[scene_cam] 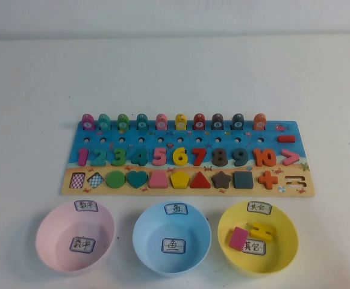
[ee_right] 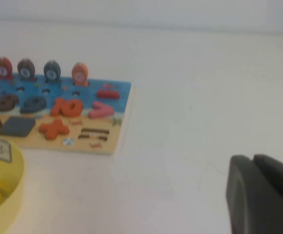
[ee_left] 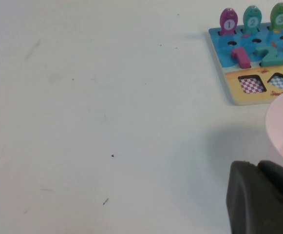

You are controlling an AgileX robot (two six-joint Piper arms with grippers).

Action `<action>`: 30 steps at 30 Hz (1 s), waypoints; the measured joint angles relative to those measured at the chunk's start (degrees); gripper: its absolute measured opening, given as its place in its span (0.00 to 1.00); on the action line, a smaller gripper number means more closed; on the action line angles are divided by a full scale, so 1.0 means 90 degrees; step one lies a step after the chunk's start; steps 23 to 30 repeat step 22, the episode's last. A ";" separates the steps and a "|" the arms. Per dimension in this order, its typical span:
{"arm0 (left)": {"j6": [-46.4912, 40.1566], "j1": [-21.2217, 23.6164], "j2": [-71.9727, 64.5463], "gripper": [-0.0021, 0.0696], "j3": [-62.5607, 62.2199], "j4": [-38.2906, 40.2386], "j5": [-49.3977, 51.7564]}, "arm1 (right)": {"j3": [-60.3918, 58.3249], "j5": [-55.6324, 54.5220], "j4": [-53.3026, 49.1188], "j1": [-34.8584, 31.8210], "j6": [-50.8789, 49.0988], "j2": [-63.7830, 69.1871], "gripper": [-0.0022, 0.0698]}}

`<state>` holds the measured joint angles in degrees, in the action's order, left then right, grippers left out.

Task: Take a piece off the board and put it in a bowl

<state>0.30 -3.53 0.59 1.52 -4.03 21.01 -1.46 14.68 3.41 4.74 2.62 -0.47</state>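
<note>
"Where was the piece (scene_cam: 259, 229) when you looked?"

"I saw it lying in the yellow bowl (scene_cam: 283, 257), touching a pink block (scene_cam: 238, 238). That bowl sat nearest the worktop's right front corner, beside a blue bowl (scene_cam: 143, 238) and a pink bowl (scene_cam: 48, 238). The board (scene_cam: 294, 129) lay just behind all three, its equals slot (scene_cam: 294, 181) bare."

"And the claws?"

"My right claw (ee_right: 262, 195) hung over bare worktop right of the board, fingers together, holding nothing. My left claw (ee_left: 260, 197) hung left of the pink bowl; whether it was apart or together I couldn't tell."
</note>
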 joint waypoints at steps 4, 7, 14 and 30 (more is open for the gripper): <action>0.0000 0.0000 0.0000 0.02 0.0000 0.0000 0.0000 | 0.0000 0.0708 0.0000 0.0000 0.0014 -0.0002 0.01; 0.0000 0.0000 0.0000 0.02 0.0000 0.0000 0.0000 | 0.0000 0.0836 0.0000 0.0000 0.0014 -0.0002 0.01; 0.0000 0.0000 0.0000 0.02 0.0000 0.0000 0.0000 | 0.0000 0.0849 0.0000 0.0000 0.0014 -0.0002 0.01; 0.0000 0.0000 0.0000 0.02 0.0000 0.0000 0.0000 | 0.0000 0.0853 0.0011 0.0000 0.0014 -0.0002 0.01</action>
